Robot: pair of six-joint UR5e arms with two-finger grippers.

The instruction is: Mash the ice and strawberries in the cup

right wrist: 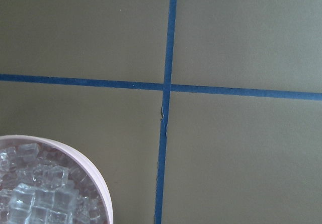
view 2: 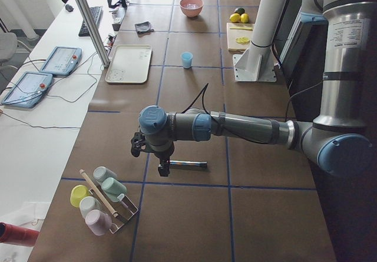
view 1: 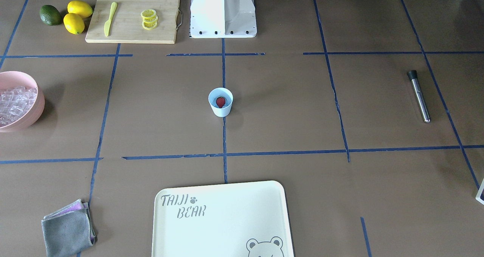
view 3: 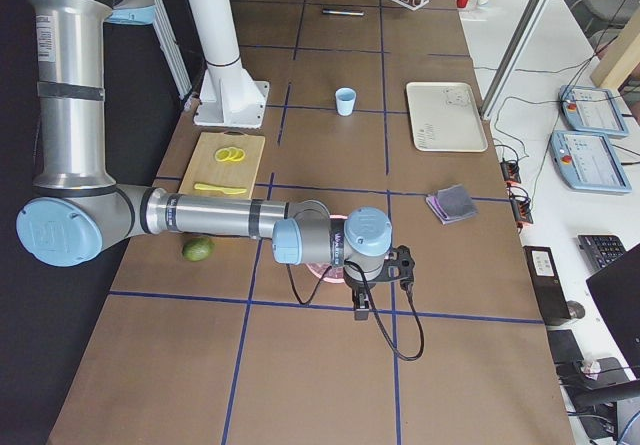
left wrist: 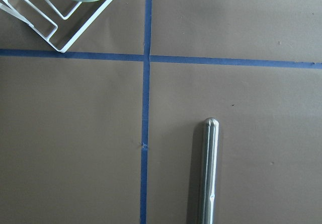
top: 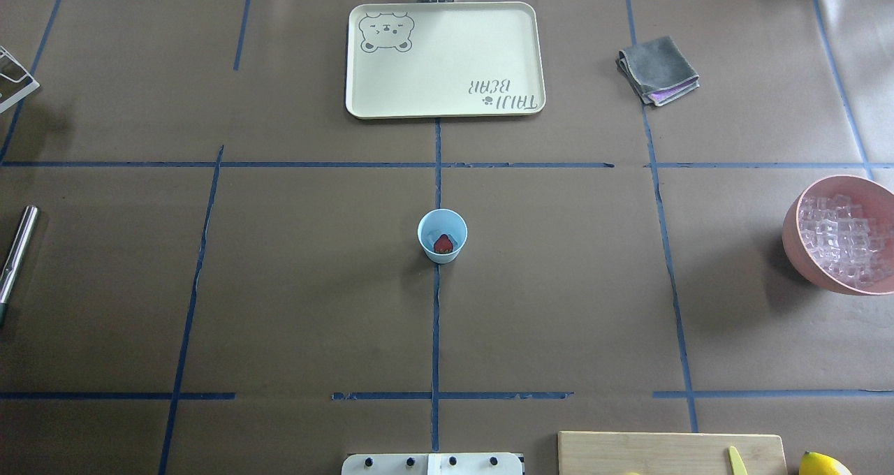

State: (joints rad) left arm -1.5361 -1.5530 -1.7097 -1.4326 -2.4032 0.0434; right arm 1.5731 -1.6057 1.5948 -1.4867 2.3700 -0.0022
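Observation:
The light-blue cup stands at the table's middle and also shows in the overhead view. One red strawberry lies inside it. The ice fills the pink bowl at the robot's right, and shows in the right wrist view. A steel muddler lies at the robot's left; its rounded end is in the left wrist view. My left gripper hangs over the muddler. My right gripper hangs beside the bowl. Both are open.
A cutting board with lemon slices and a yellow knife, two lemons and an avocado lie at the robot's right rear. A cream tray and a grey cloth lie far. A cup rack stands beyond the muddler.

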